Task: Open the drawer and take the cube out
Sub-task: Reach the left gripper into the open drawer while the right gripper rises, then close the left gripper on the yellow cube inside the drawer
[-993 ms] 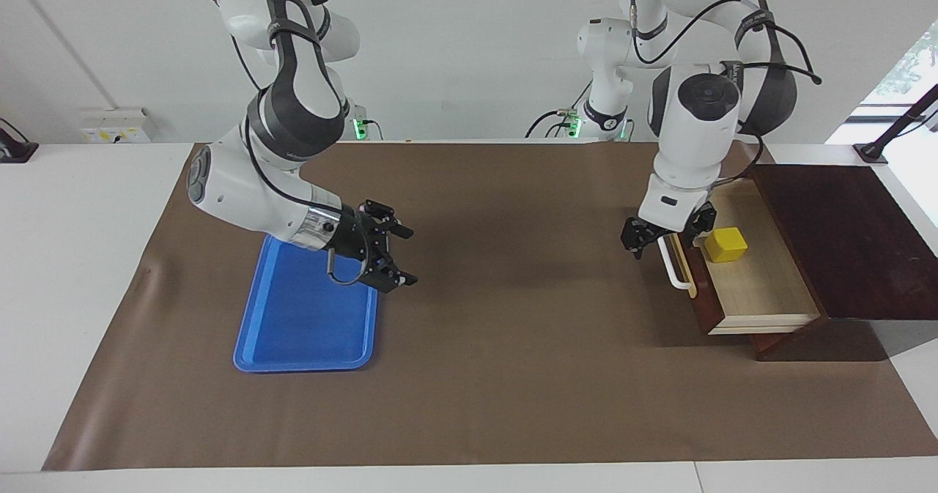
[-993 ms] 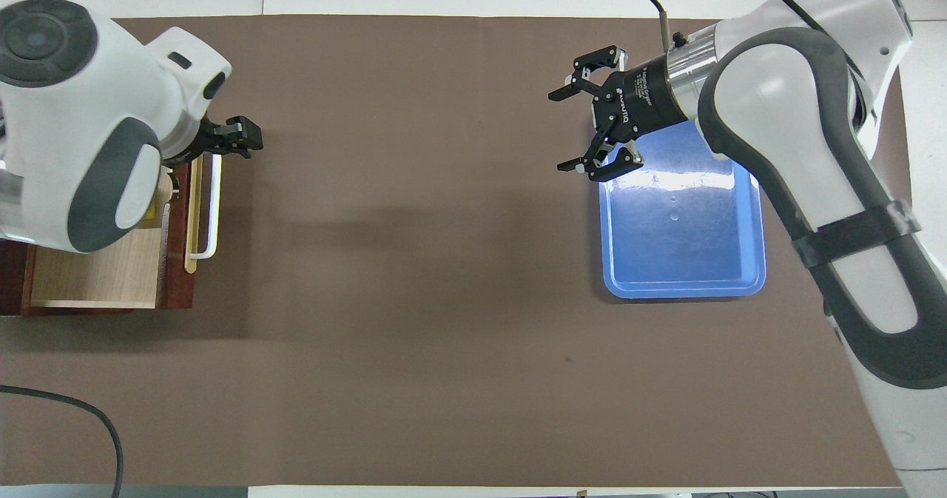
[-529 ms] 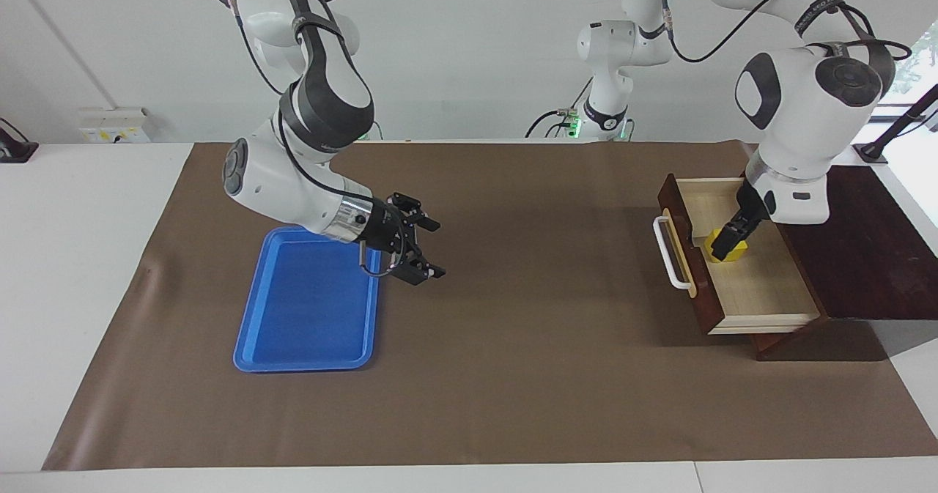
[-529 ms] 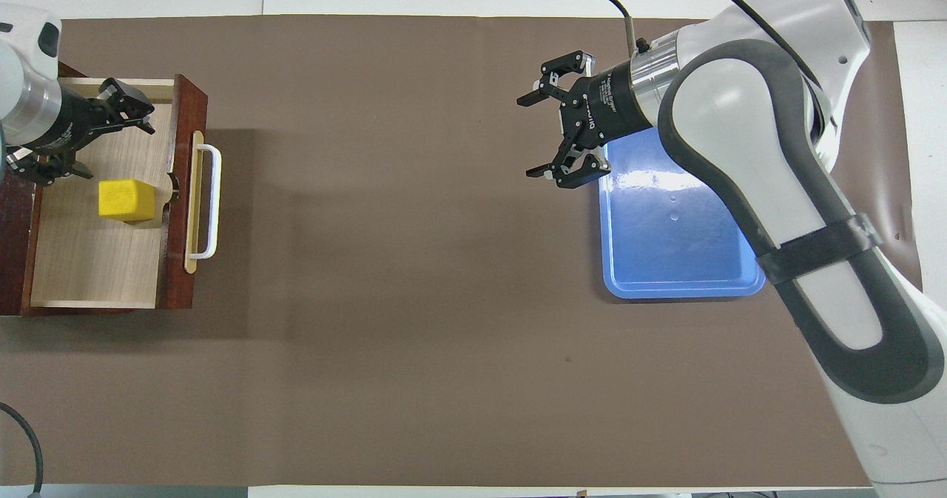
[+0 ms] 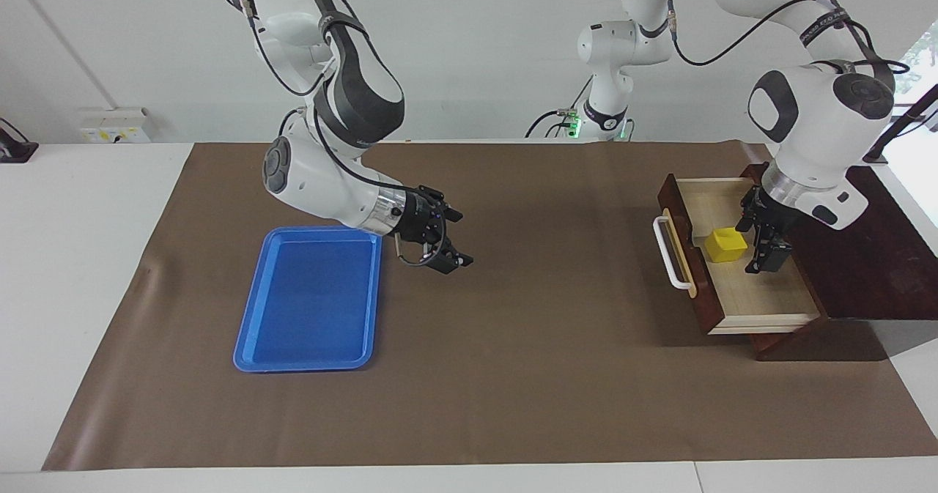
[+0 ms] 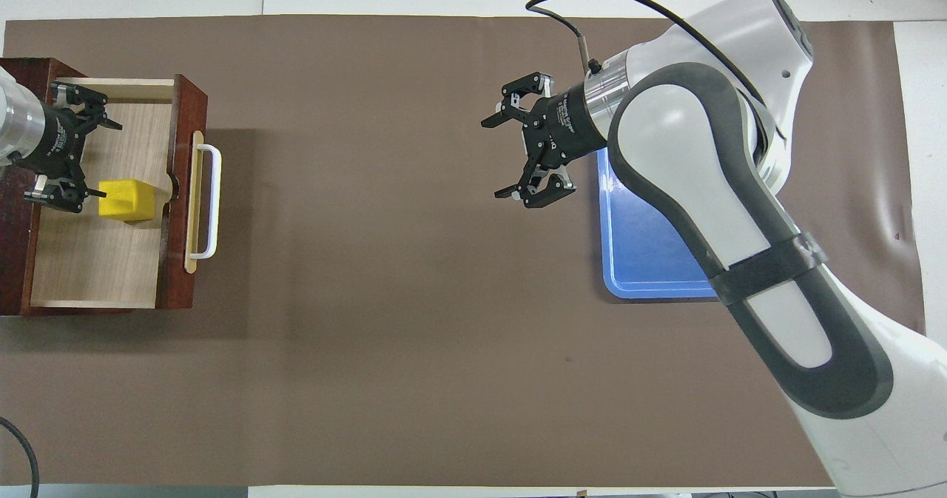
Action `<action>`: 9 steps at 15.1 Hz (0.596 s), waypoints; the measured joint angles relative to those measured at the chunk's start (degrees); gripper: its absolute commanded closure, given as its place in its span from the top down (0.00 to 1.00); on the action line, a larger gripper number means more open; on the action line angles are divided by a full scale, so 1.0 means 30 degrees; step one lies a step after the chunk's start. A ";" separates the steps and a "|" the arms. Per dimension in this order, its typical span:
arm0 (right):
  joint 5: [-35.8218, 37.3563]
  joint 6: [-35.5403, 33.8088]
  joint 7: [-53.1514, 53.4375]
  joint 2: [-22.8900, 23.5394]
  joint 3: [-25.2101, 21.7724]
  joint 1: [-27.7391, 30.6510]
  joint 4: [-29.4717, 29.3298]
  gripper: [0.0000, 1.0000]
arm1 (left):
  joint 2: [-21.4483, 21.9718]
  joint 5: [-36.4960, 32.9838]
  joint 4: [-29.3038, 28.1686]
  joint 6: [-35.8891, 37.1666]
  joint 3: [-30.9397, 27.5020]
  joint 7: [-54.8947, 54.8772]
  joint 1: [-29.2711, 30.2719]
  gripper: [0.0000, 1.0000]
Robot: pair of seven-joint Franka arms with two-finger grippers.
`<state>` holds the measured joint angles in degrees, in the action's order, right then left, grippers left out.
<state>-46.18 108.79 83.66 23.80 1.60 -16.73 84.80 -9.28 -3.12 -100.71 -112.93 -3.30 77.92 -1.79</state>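
Small solid bright yellow cube (image 5: 725, 245) (image 6: 127, 199) resting on the pale light-wood floor of the pulled-out drawer (image 5: 762, 299) (image 6: 96, 261), close against the inside of the dark brown wooden front with its white bar handle (image 5: 670, 262) (image 6: 210, 200). Just beside the cube, toward the dark wooden box (image 5: 857, 240), the left gripper (image 5: 766, 240) (image 6: 70, 150) held above the open drawer, fingers spread wide apart, clamped on nothing, one fingertip nearly over the cube's edge. Well apart, toward the right arm's end of the table, the right gripper (image 5: 448, 240) (image 6: 510, 154) held over bare brown table covering (image 5: 513, 376) (image 6: 370, 335), fingers likewise apart and empty. Just beside that gripper, the flat blue plastic tray (image 5: 308, 299) (image 6: 644, 261), lying flat with nothing in it.
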 measured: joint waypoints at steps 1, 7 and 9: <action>0.0000 0.0000 0.0000 0.0000 0.0001 -0.0072 0.0013 1.00 | 0.0164 0.0000 -0.0401 -0.0013 -0.0011 0.0473 0.0093 1.00; 0.0000 0.0001 0.0000 -0.0001 -0.0001 -0.0103 0.0046 1.00 | 0.1275 0.0001 -0.2365 -0.0054 0.0021 0.1383 0.0426 1.00; 0.0000 0.0001 0.0000 -0.0002 -0.0001 -0.0103 0.0074 1.00 | 0.1366 0.0001 -0.2760 -0.0091 0.0111 0.1783 0.0407 1.00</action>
<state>-46.18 108.79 83.66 23.79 1.60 -17.04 85.03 -5.19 -3.12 -108.99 -113.20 -2.96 83.27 -0.57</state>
